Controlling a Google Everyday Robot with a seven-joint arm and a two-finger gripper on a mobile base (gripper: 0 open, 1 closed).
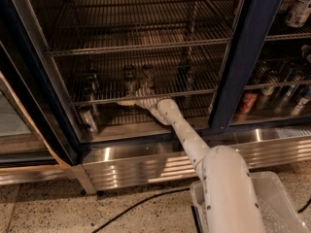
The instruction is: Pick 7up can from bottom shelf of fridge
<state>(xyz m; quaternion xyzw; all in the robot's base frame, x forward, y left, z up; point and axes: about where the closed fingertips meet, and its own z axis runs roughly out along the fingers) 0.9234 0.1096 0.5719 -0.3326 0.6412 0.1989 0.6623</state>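
Note:
The fridge (245,57) stands with its door open, showing several wire racks. The 7up can (88,119), with a silver top, grey sides and a pale label patch, stands upright at the left end of the bottom shelf (204,114). My gripper (127,101) reaches in from the right at the end of the white arm (184,135). It sits at the height of the front rail of the rack above, to the right of the 7up can and a little higher, apart from it.
Several dark bottles or cans (129,75) stand on the bottom shelf behind the gripper. The dark blue door post (238,67) is on the right, with more drinks (249,102) behind glass beyond it. The ribbed steel base panel (146,161) runs below, and a black cable (131,208) lies on the floor.

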